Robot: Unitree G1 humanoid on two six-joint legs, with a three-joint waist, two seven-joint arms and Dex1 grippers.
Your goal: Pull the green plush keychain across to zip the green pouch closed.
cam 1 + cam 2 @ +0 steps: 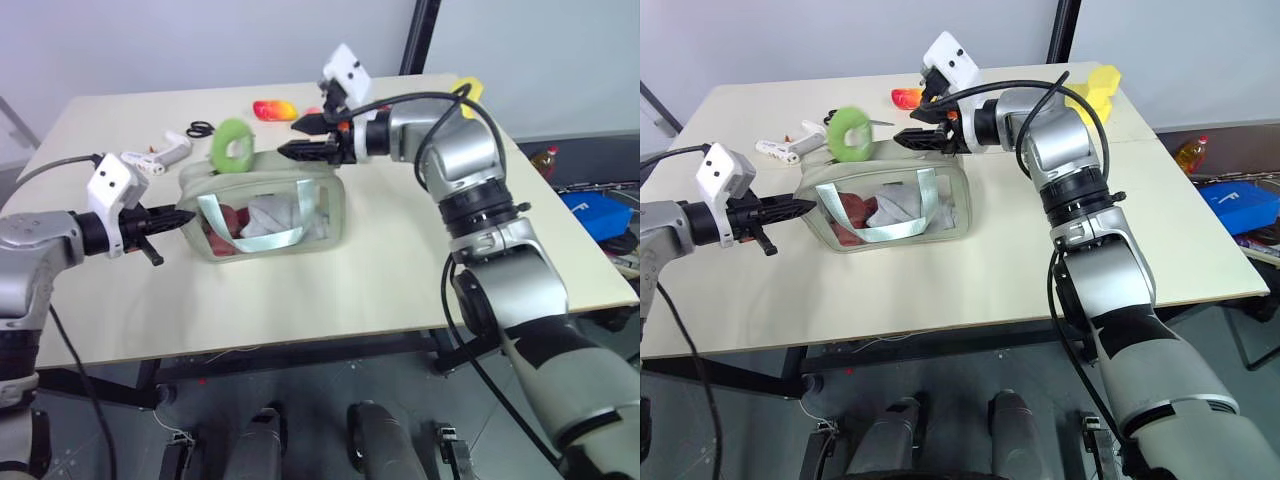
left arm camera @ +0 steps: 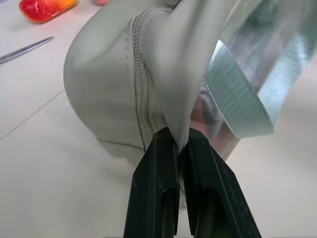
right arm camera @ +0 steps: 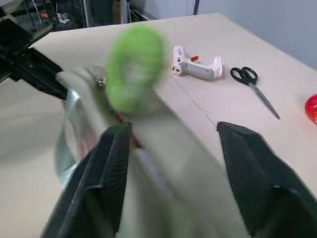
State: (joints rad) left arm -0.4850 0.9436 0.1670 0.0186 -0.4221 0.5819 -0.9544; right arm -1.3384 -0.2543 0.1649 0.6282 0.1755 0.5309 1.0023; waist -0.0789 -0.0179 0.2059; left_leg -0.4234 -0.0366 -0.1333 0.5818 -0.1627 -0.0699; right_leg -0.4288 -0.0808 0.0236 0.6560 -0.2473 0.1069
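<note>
You see the green pouch [image 1: 265, 215] lying mid-table [image 1: 400, 270], its green plush keychain [image 1: 233, 146] standing up at the left end of the top edge. Your left gripper [image 2: 179, 148] has its jaws clamped together on the pouch's left end fabric. Your right gripper [image 1: 300, 137] hovers just beside the keychain, jaws apart, holding nothing.
</note>
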